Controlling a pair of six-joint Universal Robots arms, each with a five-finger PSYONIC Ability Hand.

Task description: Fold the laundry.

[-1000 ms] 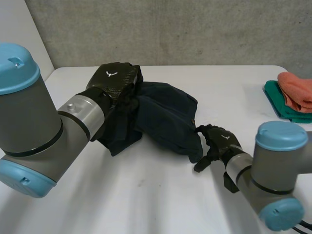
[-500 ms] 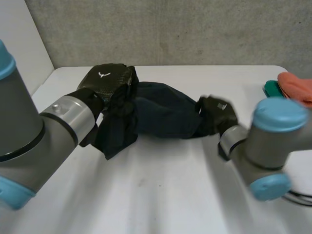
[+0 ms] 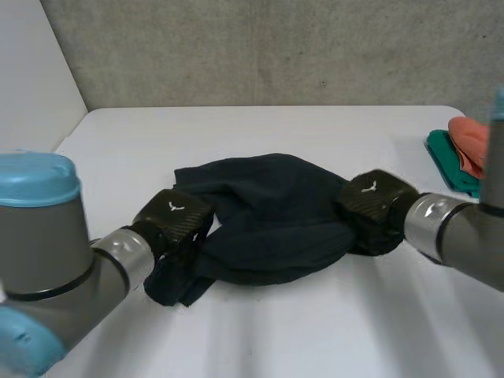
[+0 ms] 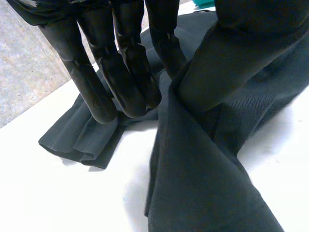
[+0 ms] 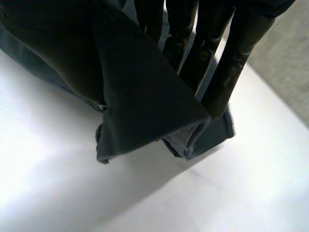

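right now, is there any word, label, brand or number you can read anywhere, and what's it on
No words, numbers or labels can be read.
left hand: a small white winged emblem on its back, no letters.
right hand: the same white emblem, no letters.
dark cloth: no tag or print to read.

No word or number can be read anywhere. The only sign is a small white mark (image 3: 174, 208), like spread wings, on the back of the left hand (image 3: 179, 220), and the same one (image 3: 368, 187) on the right hand (image 3: 376, 206).
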